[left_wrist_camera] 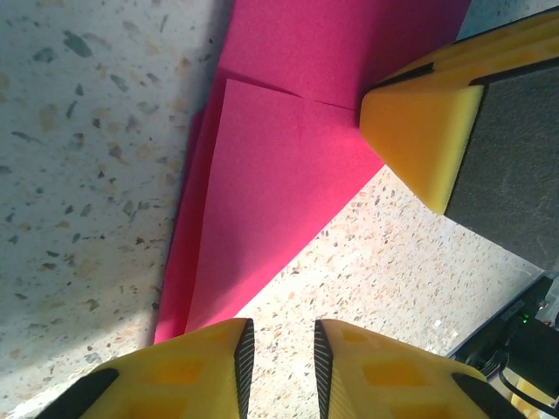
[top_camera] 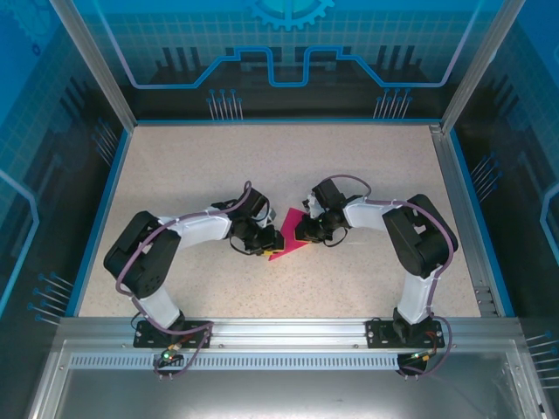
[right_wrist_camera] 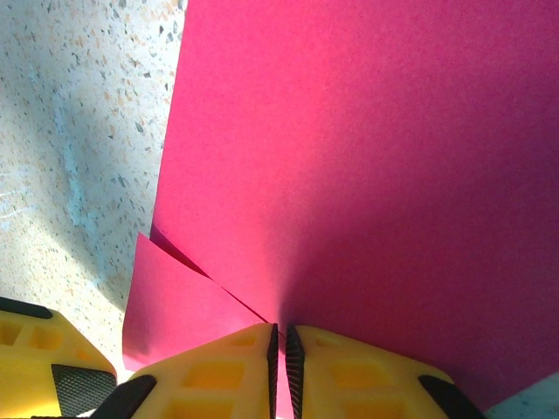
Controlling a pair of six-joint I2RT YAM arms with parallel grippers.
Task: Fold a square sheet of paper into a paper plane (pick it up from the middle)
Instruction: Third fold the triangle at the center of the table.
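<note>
Left gripper: the jaws stand a narrow slot apart over the speckled table, with nothing between the pads.
Right gripper: pinched almost closed on the magenta sheet of paper, a sliver of which runs up between its pads.
Sheet, seen from the left gripper: it lies ahead and to the left of the fingers. A folded flap lies on top, and its long straight edge runs down toward the left finger. The sheet's pointed tip ends at that finger's top edge.
Sheet, seen from the right gripper: it rises from the pinch and spreads ahead and to the right. Its left edge is a clean straight line, and a small pointed flap juts out low on the left.
Between the tools: in the overhead view the sheet sits between the left gripper and the right gripper, which face each other closely.
Neighbouring finger: a yellow finger of the right gripper stands at the sheet's far right edge in the left wrist view.
Free edge: the sheet's lower right edge cuts diagonally across bare table ahead of the left gripper.
Room to move: open tabletop lies on every outer side of both grippers. The blue border and the aluminium rail are well apart from them.
</note>
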